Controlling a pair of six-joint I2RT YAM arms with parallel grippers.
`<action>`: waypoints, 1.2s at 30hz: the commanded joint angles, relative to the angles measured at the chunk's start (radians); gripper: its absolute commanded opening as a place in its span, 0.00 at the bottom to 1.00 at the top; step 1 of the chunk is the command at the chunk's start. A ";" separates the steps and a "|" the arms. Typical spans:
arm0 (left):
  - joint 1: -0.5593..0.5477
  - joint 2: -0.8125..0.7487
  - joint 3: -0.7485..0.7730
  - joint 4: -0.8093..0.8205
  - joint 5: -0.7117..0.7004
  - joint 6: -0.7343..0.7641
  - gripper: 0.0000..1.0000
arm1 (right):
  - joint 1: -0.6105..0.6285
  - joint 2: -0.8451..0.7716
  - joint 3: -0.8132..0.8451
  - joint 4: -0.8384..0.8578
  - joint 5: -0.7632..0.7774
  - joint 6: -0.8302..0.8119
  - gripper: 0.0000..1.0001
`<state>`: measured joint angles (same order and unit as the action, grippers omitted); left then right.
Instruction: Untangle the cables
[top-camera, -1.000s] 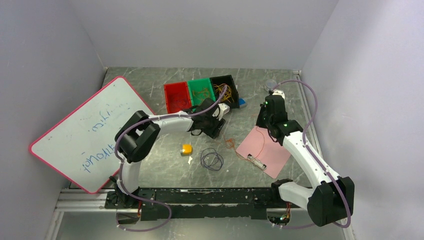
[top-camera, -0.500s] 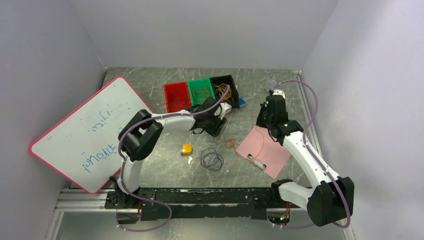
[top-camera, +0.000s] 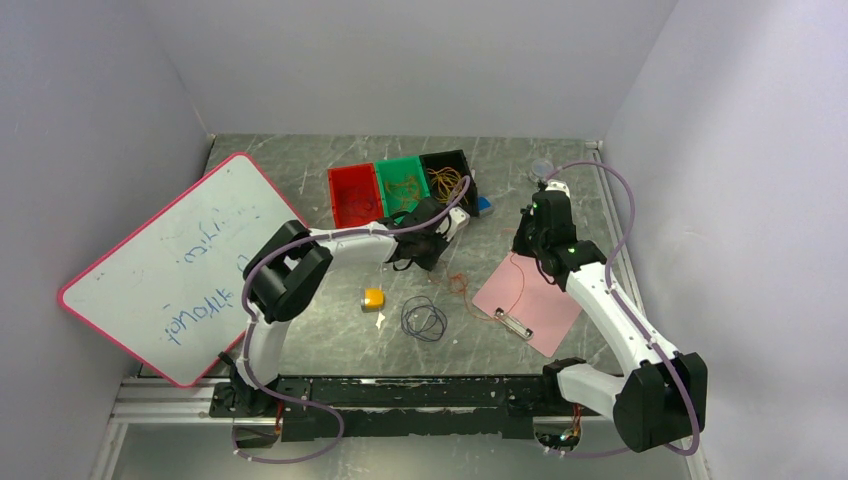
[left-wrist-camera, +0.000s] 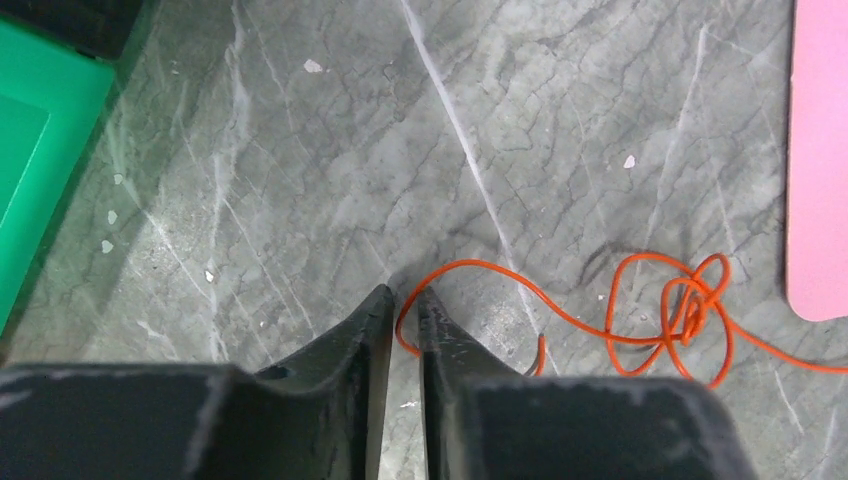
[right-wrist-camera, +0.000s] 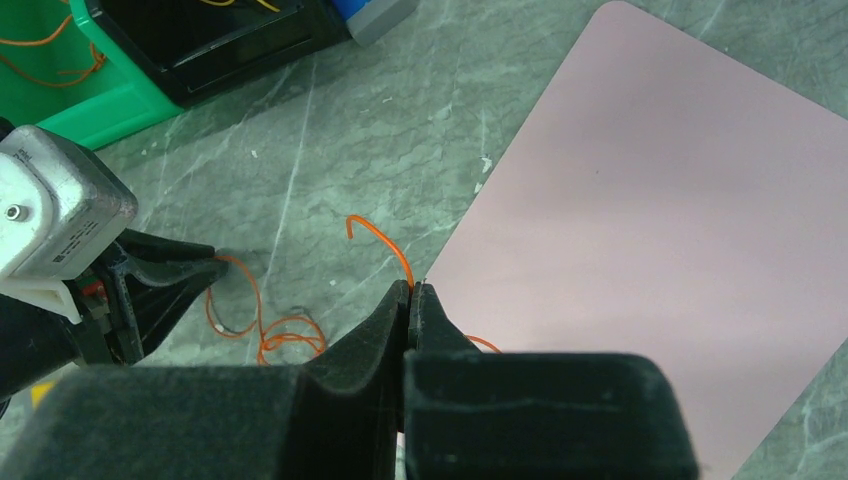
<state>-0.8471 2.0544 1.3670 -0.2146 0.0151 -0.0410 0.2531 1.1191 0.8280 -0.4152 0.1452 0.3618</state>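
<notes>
An orange cable (left-wrist-camera: 470, 263) lies across the grey counter (left-wrist-camera: 300, 150). Its small knot (left-wrist-camera: 692, 300), not yet undone, sits to the right of the left gripper (left-wrist-camera: 405, 297), just short of a pink mat (right-wrist-camera: 650, 220). The left gripper is nearly closed, with the cable's near bend sitting in the thin gap between its jaws; no firm pinch is visible. The right gripper (right-wrist-camera: 412, 288) is clamped fully on the same cable at the mat's edge, a short free end curling ahead of its tips. A dark cable (top-camera: 423, 320) lies apart, nearer the robot's base than both grippers. More wires sit in the green bin (right-wrist-camera: 110, 105) and black bin (right-wrist-camera: 250, 50), beyond the left gripper. The job looks partly done: one strand lies separated, while this knot remains to be pulled out.
</notes>
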 joint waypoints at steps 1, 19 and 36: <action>-0.008 0.037 -0.013 -0.058 0.000 0.003 0.15 | -0.013 0.000 -0.007 0.018 -0.010 -0.004 0.00; 0.269 -0.329 -0.255 -0.088 -0.016 -0.239 0.07 | -0.019 -0.238 0.045 0.052 0.233 0.001 0.00; 0.560 -0.583 -0.454 -0.168 -0.052 -0.406 0.07 | -0.021 -0.378 0.135 0.113 0.577 -0.202 0.00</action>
<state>-0.3367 1.5078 0.9363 -0.3531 -0.0231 -0.4057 0.2420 0.7609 0.9325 -0.3527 0.6182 0.2295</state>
